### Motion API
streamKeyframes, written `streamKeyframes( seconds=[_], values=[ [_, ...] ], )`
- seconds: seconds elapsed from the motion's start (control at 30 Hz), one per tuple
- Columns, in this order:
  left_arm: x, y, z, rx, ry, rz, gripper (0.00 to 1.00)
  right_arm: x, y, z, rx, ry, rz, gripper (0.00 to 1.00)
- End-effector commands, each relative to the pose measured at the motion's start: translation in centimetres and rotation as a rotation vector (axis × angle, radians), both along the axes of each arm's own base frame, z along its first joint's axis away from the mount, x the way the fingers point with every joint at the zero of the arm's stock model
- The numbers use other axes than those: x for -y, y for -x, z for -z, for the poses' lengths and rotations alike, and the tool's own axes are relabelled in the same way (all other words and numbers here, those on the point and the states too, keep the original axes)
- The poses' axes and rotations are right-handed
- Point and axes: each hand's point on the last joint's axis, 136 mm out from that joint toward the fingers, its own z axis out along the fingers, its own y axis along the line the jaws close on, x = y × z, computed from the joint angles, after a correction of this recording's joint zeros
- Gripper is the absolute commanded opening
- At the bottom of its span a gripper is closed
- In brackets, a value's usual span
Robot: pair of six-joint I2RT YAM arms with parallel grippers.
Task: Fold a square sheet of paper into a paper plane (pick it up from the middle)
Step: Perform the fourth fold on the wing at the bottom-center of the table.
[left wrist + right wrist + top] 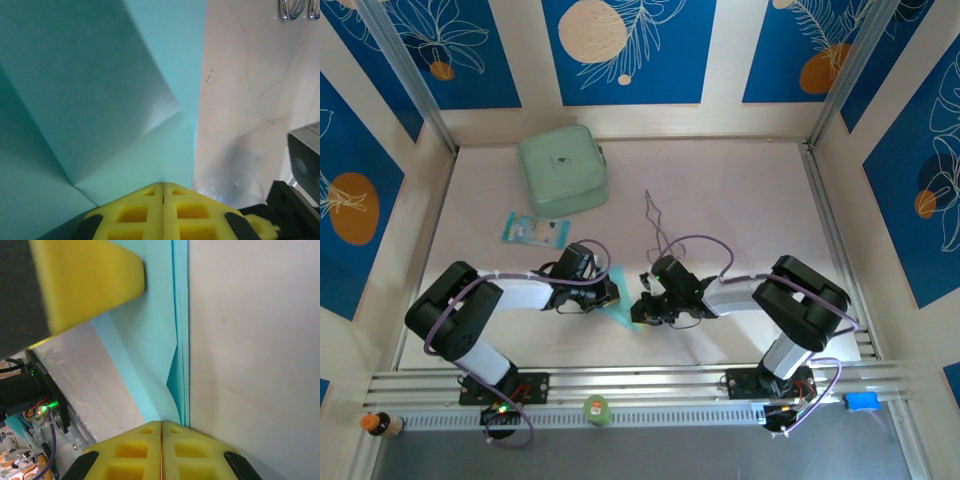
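Shut yellow tips of the right gripper (161, 424) touch the folded cyan sheet (160, 340) lying between both arms, its crease running straight ahead (left gripper (163, 186), also shut, presses opposite).

Mint-green case (563, 170), packet (535, 230) and tongs (654, 212) obstruct the far table (750, 190).
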Motion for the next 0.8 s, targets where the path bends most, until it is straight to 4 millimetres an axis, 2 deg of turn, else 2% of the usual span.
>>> streamKeyframes(
  seconds=[0.0,0.1,0.27,0.47,0.63,0.77],
  values=[
    [-1.9,1.2,2.2,-0.048,-0.099,-0.035,0.00,-0.6,-0.2,-2.6,0.019,-0.032,-0.024,0.07],
    [-1.9,1.1,2.1,-0.044,-0.096,-0.036,0.00,-1.7,-0.9,-3.0,0.023,-0.031,-0.033,0.07],
    [-1.7,1.0,2.0,-0.043,-0.087,-0.038,0.00,-2.6,-1.9,-0.8,-0.017,0.037,-0.012,0.06],
    [-1.5,0.7,1.6,-0.029,-0.075,-0.035,0.00,-0.3,-0.9,3.2,-0.085,0.158,0.032,0.05],
    [-1.1,0.0,1.1,-0.008,-0.073,-0.023,0.00,1.3,0.6,4.6,-0.128,0.199,0.026,0.02],
    [-1.0,-0.9,0.9,0.007,-0.062,-0.022,0.00,2.1,0.9,5.0,-0.133,0.219,0.031,0.00]
  ],
)
